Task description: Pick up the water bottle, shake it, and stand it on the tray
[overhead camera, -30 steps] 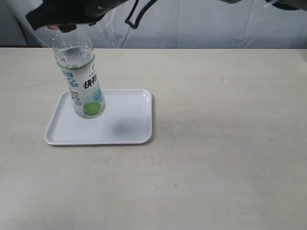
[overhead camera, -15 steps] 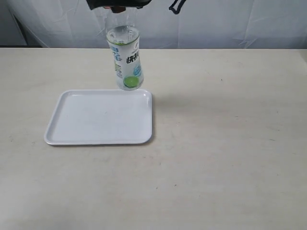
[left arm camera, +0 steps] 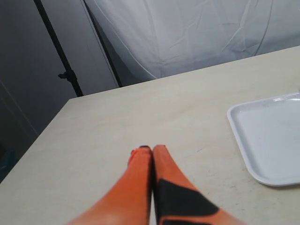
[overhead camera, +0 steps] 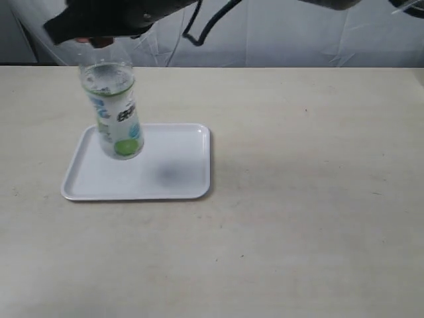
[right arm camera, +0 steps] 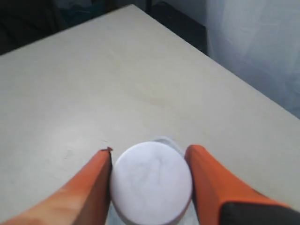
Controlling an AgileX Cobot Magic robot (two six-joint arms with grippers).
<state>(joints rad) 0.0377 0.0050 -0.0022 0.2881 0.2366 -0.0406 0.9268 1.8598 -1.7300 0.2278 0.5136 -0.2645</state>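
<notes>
Right claw [right arm camera: 149,152]: pinching the water bottle [overhead camera: 114,112] by its white cap. It hangs blurred over the left part of the tray [overhead camera: 189,142], and I judge it is not touching.
Left claw [left arm camera: 151,151]: pressed together, empty.
Done: pick-up, with the shake seemingly under way.
Left: stand the bottle on the tray and release it.
Change: half a second ago the bottle hung past the tray's far right corner — now it is back left, as a second ago.

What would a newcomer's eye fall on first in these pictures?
The water bottle hangs slightly tilted over the left part of the white tray, held at its white cap by the orange fingers of the right gripper. The left gripper is shut, empty, over the table beside the tray.
</notes>
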